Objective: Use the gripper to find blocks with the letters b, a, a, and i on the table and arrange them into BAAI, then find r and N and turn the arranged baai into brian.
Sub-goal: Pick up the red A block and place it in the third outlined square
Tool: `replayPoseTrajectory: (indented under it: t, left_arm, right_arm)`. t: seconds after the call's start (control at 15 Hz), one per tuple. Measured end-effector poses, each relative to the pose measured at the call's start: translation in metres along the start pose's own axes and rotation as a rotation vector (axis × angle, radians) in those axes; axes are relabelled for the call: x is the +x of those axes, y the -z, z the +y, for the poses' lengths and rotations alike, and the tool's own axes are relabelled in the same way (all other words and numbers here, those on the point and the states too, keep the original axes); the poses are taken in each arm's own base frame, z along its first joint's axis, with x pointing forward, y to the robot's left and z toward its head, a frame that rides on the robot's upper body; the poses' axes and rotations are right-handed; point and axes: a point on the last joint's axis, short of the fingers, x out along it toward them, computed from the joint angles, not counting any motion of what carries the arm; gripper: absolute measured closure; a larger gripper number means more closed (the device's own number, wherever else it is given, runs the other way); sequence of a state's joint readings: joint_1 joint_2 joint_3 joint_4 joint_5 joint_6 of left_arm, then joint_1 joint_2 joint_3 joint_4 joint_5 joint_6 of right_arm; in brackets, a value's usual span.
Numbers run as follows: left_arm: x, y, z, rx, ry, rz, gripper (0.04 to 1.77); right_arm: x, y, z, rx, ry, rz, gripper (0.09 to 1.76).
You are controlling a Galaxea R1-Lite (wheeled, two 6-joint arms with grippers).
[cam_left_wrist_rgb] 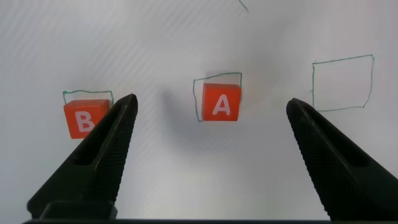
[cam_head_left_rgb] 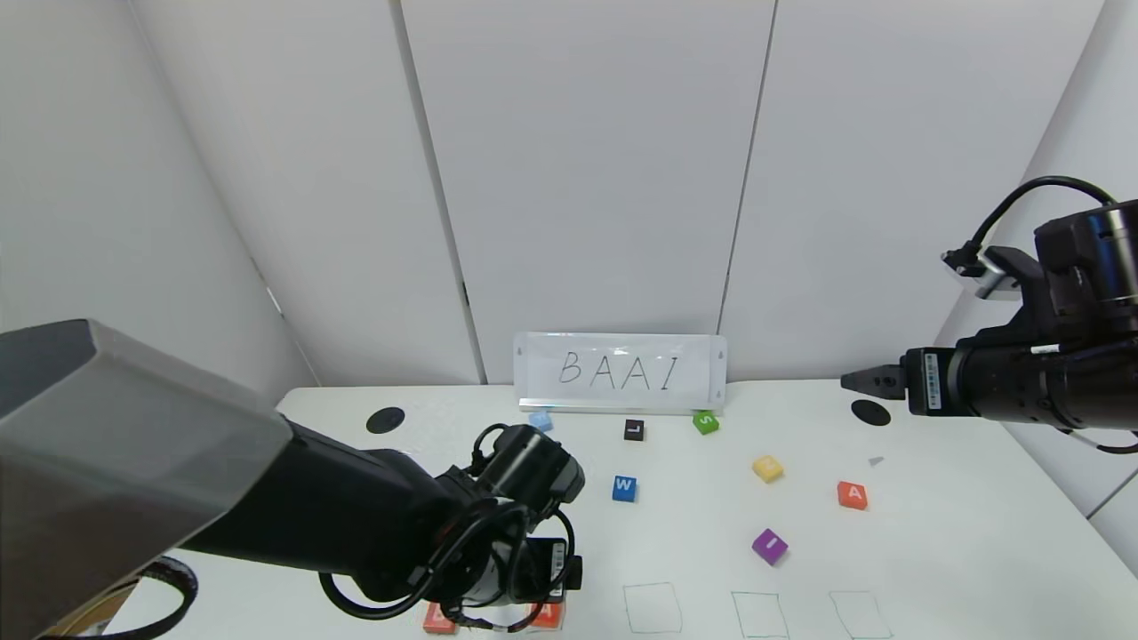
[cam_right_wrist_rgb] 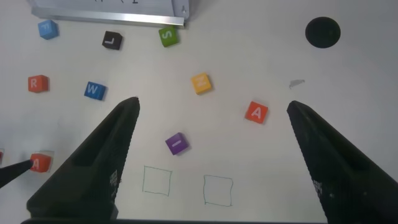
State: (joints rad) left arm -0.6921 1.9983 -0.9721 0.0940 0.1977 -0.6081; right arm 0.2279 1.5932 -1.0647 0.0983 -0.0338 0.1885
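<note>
Left gripper (cam_left_wrist_rgb: 211, 112) low over placed A (cam_left_wrist_rgb: 221, 102), fingers wide, holding nothing, B (cam_left_wrist_rgb: 81, 119) beside, right gripper (cam_right_wrist_rgb: 211, 118) raised, open, empty, loose W (cam_head_left_rgb: 624, 488), S (cam_head_left_rgb: 705, 422) mid-table (cam_head_left_rgb: 960, 551)

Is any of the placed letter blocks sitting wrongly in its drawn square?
No. Seen from the left wrist, the A block is shifted to one side of its green square but within the lines. The B block also sits within its square. Neither is centred.
</note>
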Motion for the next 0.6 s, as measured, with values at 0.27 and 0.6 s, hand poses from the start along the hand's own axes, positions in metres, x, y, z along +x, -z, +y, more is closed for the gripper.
replayPoseTrajectory:
  t: [0.27,0.6]
  left_arm:
    - [-0.039,-0.001,0.009,0.020,0.051,-0.076,0.11]
    - [-0.098,0.000,0.028,0.089,0.123,-0.218,0.10]
  right_arm:
    - [0.000,0.000,0.001,-0.002,-0.003,0.001,0.14]
    - [0.000,0.001,0.003,-0.005,-0.008,0.003,0.14]
